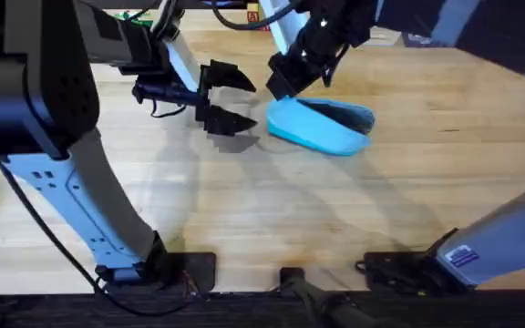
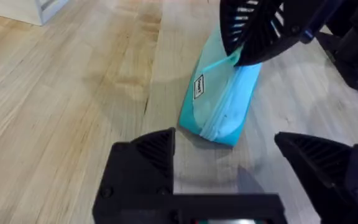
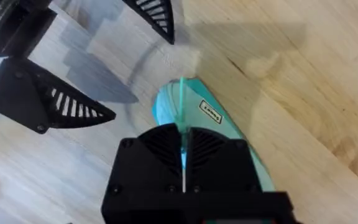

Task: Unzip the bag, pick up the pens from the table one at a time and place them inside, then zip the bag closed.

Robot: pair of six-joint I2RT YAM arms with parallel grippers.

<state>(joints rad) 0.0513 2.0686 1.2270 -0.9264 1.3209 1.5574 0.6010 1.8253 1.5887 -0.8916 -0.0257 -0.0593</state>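
The light blue pouch (image 1: 322,128) lies on the table (image 1: 335,219), soft and light. The right gripper (image 3: 184,158) pinches what seems its zipper pull; the left gripper (image 1: 231,100) hovers wide open, empty, beside its end.

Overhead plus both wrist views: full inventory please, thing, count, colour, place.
Light blue soft fabric pencil pouch: one, light blue with a dark opening, lying on the table just ahead of the middle; a small white label on its side.
Thin turquoise zipper pull strap: one, running from the pouch's end up into the right tool.
Light wooden butcher-block table: one, pale wood, under everything.
Pens: none that I can make out on the table.
Left tool: one, black, open, hovering just left of the pouch, holding nothing.
Right tool: one, black, shut on the strap at the pouch's left end.
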